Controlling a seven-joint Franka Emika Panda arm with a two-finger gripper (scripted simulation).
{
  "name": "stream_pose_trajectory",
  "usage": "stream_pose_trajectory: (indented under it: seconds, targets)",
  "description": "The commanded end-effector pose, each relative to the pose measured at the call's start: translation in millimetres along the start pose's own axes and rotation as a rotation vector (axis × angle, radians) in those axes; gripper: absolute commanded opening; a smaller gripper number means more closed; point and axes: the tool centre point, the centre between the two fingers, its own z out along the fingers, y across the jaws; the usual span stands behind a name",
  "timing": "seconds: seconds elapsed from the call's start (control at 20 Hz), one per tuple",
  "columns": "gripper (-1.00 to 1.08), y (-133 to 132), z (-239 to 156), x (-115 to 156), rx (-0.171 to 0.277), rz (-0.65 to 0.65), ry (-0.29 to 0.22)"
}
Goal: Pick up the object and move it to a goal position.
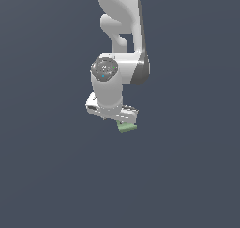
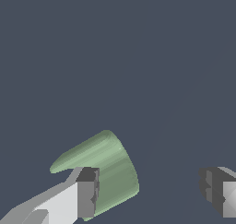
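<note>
A small pale green block (image 1: 126,127) with a ridged, curved face sits just under the tip of the white robot arm (image 1: 117,44), peeking out below the hand toward the exterior view's right. In the wrist view the block (image 2: 108,170) lies close against one dark finger pad (image 2: 87,197), partly behind it, while the other pad (image 2: 214,191) stands well apart across an open gap. The jaws of the gripper (image 2: 150,193) are spread wide and clamp nothing; whether the near pad actually touches the block cannot be told. From outside, the gripper (image 1: 115,114) points downward, its white body tilted, with the arm's round joint directly above it. All around is a flat, dark blue-grey table (image 1: 47,175) with no markings visible.
</note>
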Motion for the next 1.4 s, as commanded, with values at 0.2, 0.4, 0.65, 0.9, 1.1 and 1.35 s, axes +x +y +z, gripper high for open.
stream_pose_trajectory:
  seconds: [0.2, 0.4, 0.65, 0.9, 1.1, 1.35]
  targets:
    - [0.68, -1, 13, 5, 0.016, 0.194, -0.072]
    - [0.68, -2, 22, 8, 0.021, 0.318, -0.121]
    - [0.68, -4, 32, 10, 0.022, 0.47, -0.183]
    - [0.68, -7, 42, 12, 0.016, 0.619, -0.246]
    - [0.68, -10, 50, 13, 0.006, 0.734, -0.298]
    - [0.68, -15, 59, 14, -0.012, 0.875, -0.362]
